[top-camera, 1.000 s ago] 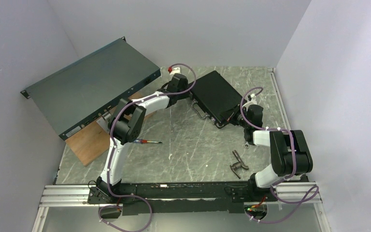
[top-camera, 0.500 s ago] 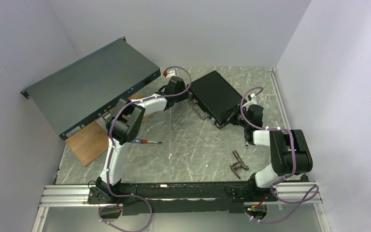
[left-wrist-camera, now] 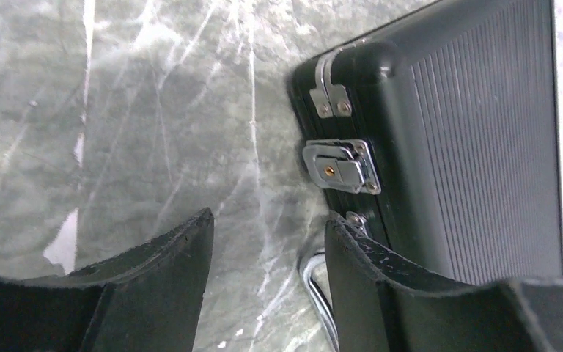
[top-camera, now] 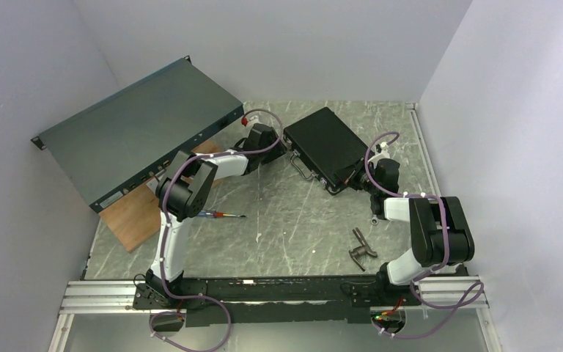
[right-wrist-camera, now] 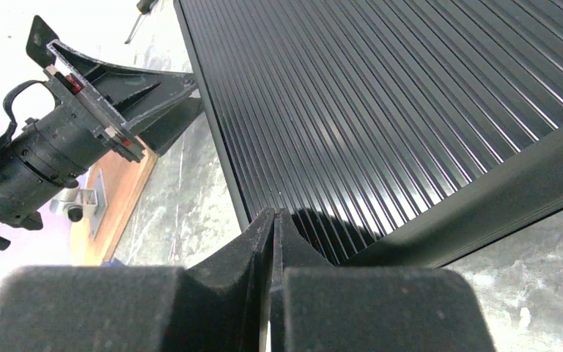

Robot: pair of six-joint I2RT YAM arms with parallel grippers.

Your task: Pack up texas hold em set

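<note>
The black briefcase [top-camera: 326, 147] lies closed on the marble table, its ribbed lid up; chips, discs and card deck are hidden. My left gripper [top-camera: 280, 144] is open and empty at the case's front left corner. In the left wrist view the left gripper [left-wrist-camera: 267, 220] has bare table between its fingers, a fastened silver latch [left-wrist-camera: 341, 167] just ahead, and the case's metal handle [left-wrist-camera: 315, 286] by the right finger. My right gripper [top-camera: 363, 172] is shut on nothing at the case's near right corner. In the right wrist view the right gripper [right-wrist-camera: 273, 213] sits over the lid [right-wrist-camera: 381, 95].
A grey rack-mount unit [top-camera: 139, 128] leans at the back left over a wooden board [top-camera: 135, 216]. A red-handled screwdriver [top-camera: 220, 215] lies near the left arm. A small silver wrench [top-camera: 361, 248] lies near the right arm's base. Walls close in on both sides.
My left gripper has moved a little toward the front, still by the case's front left corner. The right arm has not moved.
</note>
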